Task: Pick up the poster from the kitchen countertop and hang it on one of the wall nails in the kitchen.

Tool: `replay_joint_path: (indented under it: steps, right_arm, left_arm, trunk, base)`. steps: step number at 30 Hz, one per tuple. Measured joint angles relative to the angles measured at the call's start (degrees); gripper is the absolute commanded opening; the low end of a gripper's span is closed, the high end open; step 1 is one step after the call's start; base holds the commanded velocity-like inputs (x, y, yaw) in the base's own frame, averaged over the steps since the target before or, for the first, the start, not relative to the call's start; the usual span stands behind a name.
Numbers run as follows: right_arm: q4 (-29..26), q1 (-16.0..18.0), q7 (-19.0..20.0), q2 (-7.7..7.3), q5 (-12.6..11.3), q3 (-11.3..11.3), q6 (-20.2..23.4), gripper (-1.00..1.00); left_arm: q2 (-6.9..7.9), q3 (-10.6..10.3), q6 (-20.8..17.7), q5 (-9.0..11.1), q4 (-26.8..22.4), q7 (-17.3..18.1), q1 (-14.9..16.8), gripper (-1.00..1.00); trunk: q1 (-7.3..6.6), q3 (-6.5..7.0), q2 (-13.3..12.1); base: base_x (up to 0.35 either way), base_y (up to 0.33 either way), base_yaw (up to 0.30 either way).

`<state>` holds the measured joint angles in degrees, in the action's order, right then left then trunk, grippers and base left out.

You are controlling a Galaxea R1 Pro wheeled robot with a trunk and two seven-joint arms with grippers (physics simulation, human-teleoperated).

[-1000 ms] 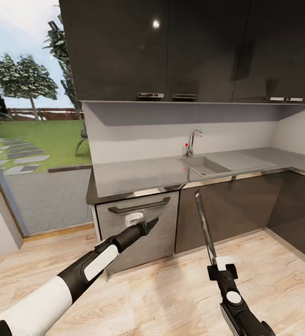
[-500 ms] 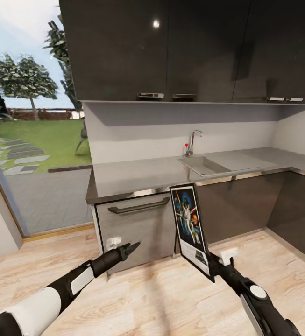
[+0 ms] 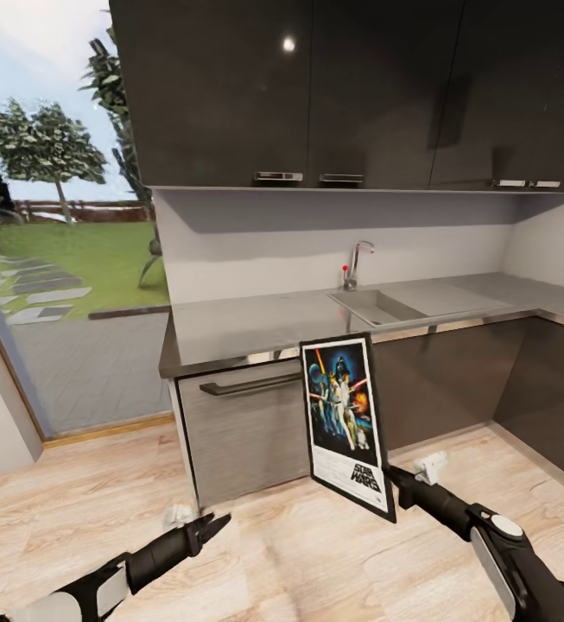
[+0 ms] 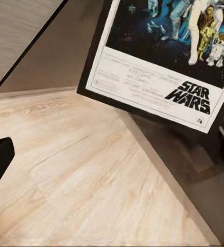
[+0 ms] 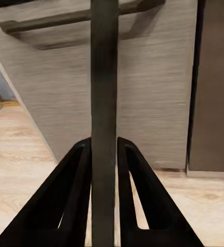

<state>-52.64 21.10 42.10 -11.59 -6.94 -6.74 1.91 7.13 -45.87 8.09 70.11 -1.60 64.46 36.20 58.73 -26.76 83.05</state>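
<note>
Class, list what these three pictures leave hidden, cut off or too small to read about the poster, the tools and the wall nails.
- Poster top: cut off in the left wrist view.
- Its artwork in the right wrist view: seen edge-on.
- Small print above the logo: too small.
- Left tool: open or shut, unclear.
- Wall nails: none identifiable.

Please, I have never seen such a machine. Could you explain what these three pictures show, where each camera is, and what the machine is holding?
This is a simulated wheeled robot with two arms. The head camera looks down over both arms at a kitchen. The right gripper is clamped on the edge of a framed poster, holding it upright above the wood floor, in front of the countertop with its sink. The right wrist camera looks along the two fingers, which pinch the poster's thin edge. The left wrist camera sees the poster's face. The left gripper hangs low with nothing in it; whether it is open, I cannot tell.
</note>
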Motion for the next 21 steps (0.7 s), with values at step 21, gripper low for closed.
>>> replay_joint_path:
  steps: [21]
  right_arm:
    - [0.1,0.23,0.33,-0.37,-4.36,-0.15,0.22,-1.0]
  left_arm:
    - [0.51,0.63,0.09,0.18,0.11,-0.22,-2.66,1.0]
  trunk:
    - [0.0,0.01,0.0]
  base:
    - [0.0,0.0,0.052]
